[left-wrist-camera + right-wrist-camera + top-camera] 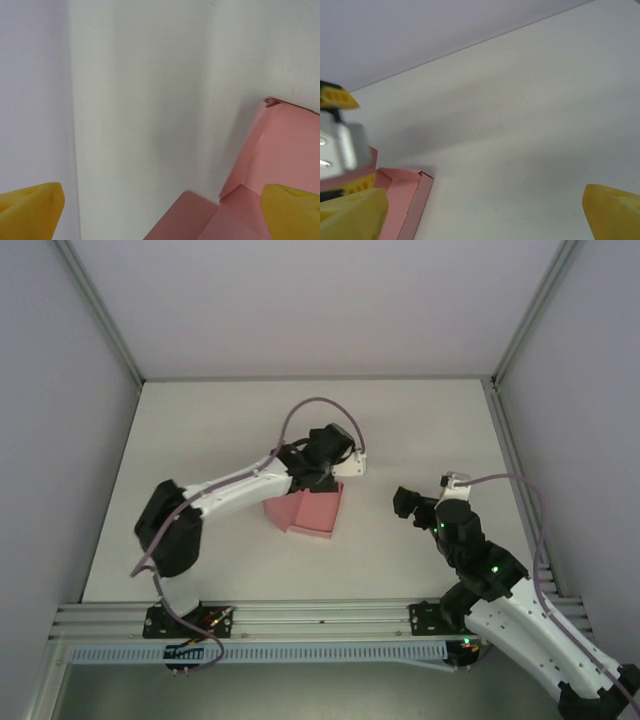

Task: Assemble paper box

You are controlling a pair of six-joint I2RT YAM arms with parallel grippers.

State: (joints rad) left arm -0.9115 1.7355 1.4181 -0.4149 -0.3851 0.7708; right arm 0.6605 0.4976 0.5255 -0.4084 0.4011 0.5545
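The pink paper box (pixel 308 510) lies partly folded on the white table (pixel 430 420), with one wall raised. My left gripper (pixel 322 475) hangs over its far edge. In the left wrist view the left gripper (pixel 161 216) is open, its yellow fingertips (pixel 31 209) wide apart. A pink flap (pixel 187 217) and a raised wall of the paper box (pixel 290 145) lie below and between them, touched by neither. My right gripper (pixel 406 503) stands open to the right of the box, apart from it. The right wrist view shows the right gripper (pixel 480 217) over bare table, with the box's corner (pixel 402 197) at lower left.
Aluminium frame rails (pixel 300 618) run along the near edge and up both back corners. Pale walls enclose the table on three sides. Bare table surface lies behind the box and to its right. The left arm's white link (pixel 235 490) reaches over the table left of the box.
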